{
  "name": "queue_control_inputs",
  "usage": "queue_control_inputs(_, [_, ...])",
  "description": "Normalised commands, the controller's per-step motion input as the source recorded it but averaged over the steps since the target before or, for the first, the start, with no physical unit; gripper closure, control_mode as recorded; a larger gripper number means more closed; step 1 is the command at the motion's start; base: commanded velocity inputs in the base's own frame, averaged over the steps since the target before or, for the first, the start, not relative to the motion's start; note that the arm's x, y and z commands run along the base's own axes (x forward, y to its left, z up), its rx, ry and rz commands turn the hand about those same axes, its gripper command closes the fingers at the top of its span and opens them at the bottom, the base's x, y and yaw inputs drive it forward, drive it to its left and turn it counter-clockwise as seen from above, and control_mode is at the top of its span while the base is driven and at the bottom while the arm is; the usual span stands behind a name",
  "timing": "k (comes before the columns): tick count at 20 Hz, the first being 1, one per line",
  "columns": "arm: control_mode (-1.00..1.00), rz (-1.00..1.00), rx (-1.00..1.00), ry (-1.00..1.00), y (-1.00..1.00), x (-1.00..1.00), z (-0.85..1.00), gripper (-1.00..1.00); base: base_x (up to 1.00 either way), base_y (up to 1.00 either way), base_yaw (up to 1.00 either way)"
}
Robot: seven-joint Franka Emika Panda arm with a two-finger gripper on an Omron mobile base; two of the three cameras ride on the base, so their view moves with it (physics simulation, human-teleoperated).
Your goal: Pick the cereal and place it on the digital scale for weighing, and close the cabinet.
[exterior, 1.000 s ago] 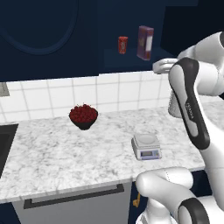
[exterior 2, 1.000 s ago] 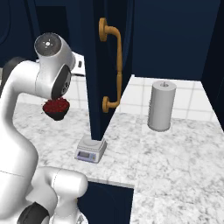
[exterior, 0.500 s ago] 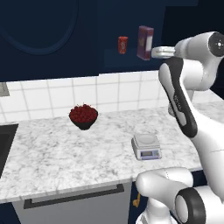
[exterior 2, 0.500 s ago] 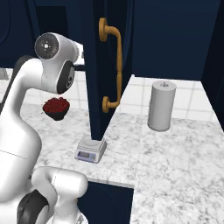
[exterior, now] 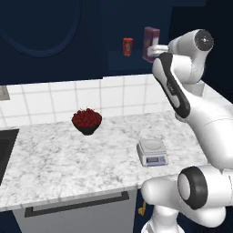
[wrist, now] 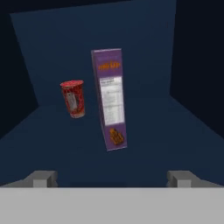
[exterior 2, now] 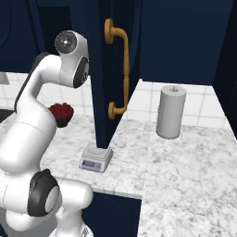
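**Reaching into the cabinet: where the grasp could slip**

We begin with the cabinet, whose navy door stands swung out over the desk, its brass handle facing the right base view. That open door hangs beside the open space above the digital scale, so we judge it the largest hazard: an arm carrying the box down could clip the door edge, or the door could block a sideways approach to the plate.

Next, the shelf inside the cabinet. It is dark and narrow-walled, and a reach that drifts sideways could knock the hand against a side wall.

The cereal stands upright on that shelf, leaning slightly in the hand view, well ahead of the hand. The hand is released, its two fingertips spread wide with nothing between them. The box is tall and thin, so we expect it to topple backward if one finger touches it before the other or if the hand pushes in too far before clenching.

The red can stands just beside the cereal, apart from it. A wide-spread hand coming in off-centre could catch the can and tip it or roll it off the shelf.

Down on the desk, the bowl of red fruit and the paper towel roll sit well apart from the scale and look unlikely to interfere.
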Motion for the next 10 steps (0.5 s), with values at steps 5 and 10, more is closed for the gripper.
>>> queue_control_inputs(5, [-1.00, 0.00, 0.00, 0.12, 0.00, 0.61, 0.03, -1.00, 0.00, 0.00, 0.00])
queue_control_inputs(10, [-1.00, 0.00, 0.00, 0.03, 0.00, 0.14, 0.00, -1.00, 0.00, 0.00, 0.00])
